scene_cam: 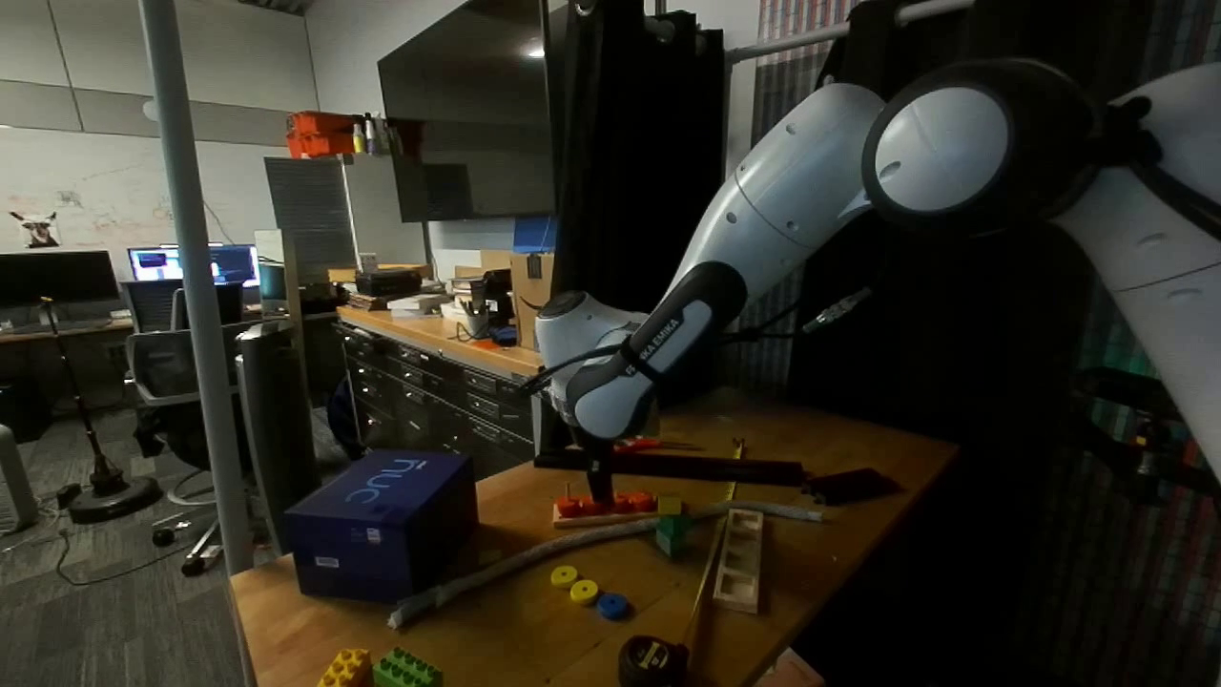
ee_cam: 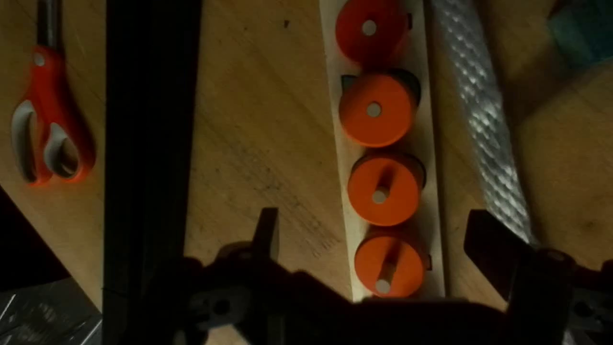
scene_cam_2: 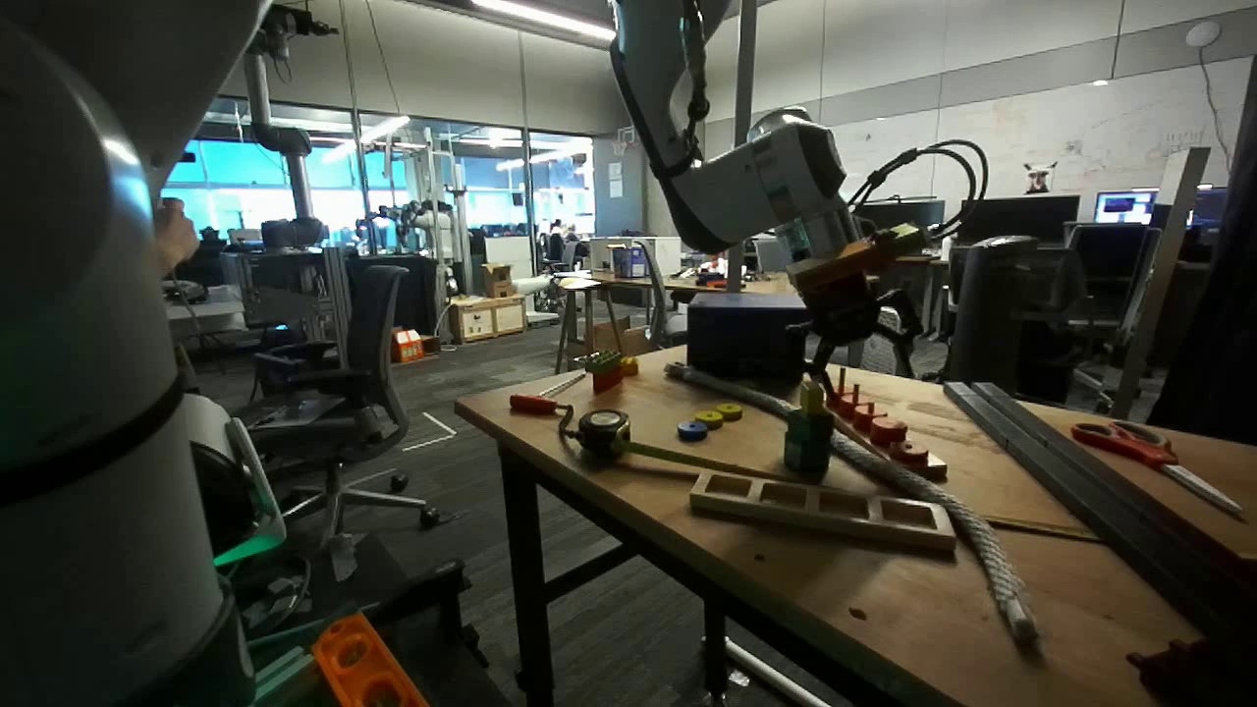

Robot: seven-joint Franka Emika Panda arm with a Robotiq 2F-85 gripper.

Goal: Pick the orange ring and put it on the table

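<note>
The arm [scene_cam: 763, 219] slants downward, its jaws spread wide below the wrist [scene_cam: 610, 396].

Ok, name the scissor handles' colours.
The scissor handles are orange-red with grey linings, clearest in the wrist view.

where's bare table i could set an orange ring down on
Bare table shows between the black rail and the board of orange rings. More lies between the wooden tray, the rope and the table's edge. It's crowded around the green block, hemmed by rope, tray and board.
</note>
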